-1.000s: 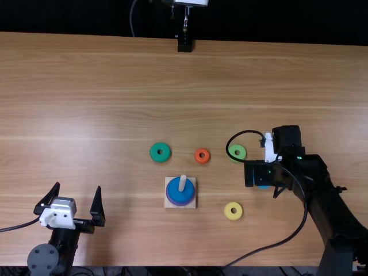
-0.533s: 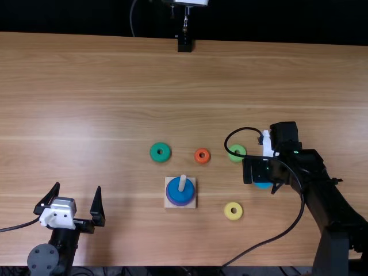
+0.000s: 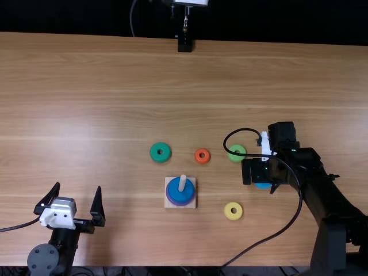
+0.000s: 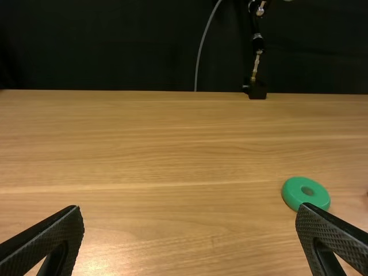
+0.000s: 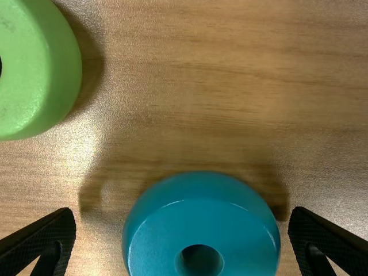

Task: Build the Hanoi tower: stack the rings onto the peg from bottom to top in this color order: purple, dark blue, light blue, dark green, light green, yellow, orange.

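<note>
Light blue ring: you have it (image 5: 201, 230) flat on the tabletop (image 3: 103, 103), right of the peg base in the top view, partly under the right gripper (image 3: 259, 171).
Its axis: upright, hole facing up; your ring leans neither way.
Right fingers: your right gripper (image 5: 182, 213) is spread wide, one finger on either side of the light blue ring, with visible space between each and its wall; nothing is gripped.
Light green ring: lies flat (image 3: 237, 153), near the light blue one, toward the far edge.
Yellow ring: flat (image 3: 233, 211), between the base and your right arm, toward the near edge.
Peg base: the square base (image 3: 191, 203) carries the purple ring (image 3: 179, 204), the dark blue ring (image 3: 174, 191) above it, and the peg (image 3: 183, 180) sticking up through.
Orange ring: flat (image 3: 198, 155), beyond the base.
Dark green ring: flat (image 3: 160, 146), left of the orange one.
Left fingers: your left gripper (image 3: 78, 186) stands wide apart and empty, at the near left.
</note>
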